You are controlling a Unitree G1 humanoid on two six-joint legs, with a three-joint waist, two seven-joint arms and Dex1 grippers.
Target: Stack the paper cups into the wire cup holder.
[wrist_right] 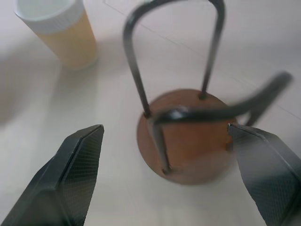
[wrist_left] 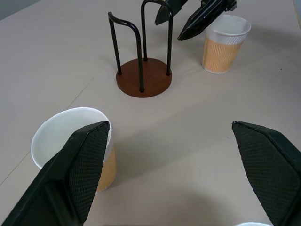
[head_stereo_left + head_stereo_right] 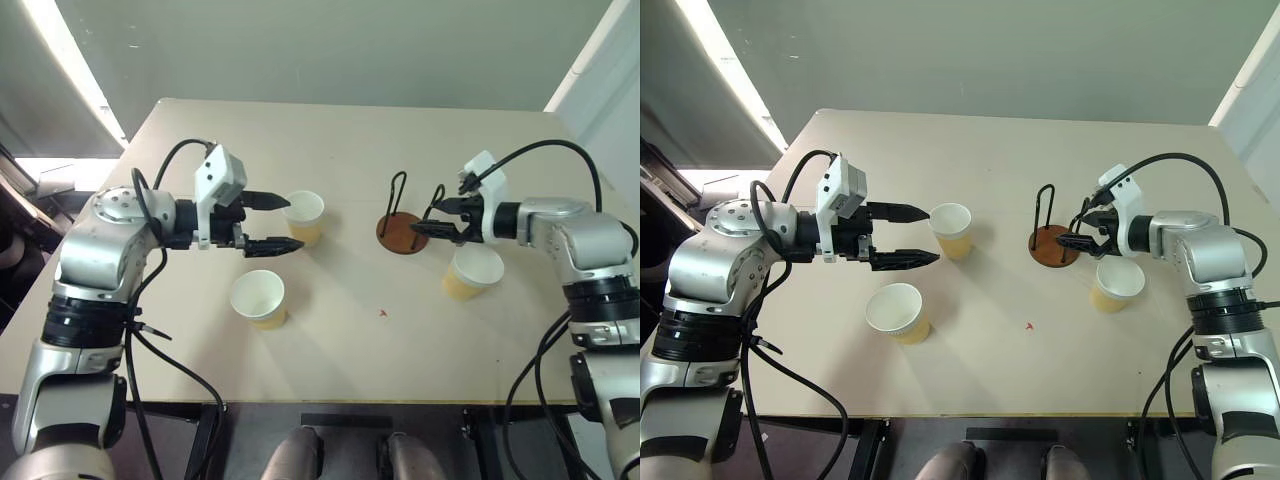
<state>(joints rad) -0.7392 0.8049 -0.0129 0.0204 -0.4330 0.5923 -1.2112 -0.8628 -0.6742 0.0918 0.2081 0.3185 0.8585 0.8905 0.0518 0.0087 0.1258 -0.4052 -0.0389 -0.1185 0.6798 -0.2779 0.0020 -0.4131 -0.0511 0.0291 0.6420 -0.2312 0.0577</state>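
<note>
paper cups loose on desk (image 3: 350,130), wire cup holder (image 3: 403,232) empty, nothing stacked yet.
left hand (image 3: 268,222) wide open, holding nothing, aimed at far cup (image 3: 304,216), prob. to grab it first; right hand (image 3: 432,217) wide open either side of holder's near loop, likely to steady it. 2nd cup (image 3: 259,298) near front edge, 3rd (image 3: 474,273) under right arm.

Wire cup holder (image 1: 188,141) near loop blurred, paper cup (image 1: 59,33) rim cropped
</note>
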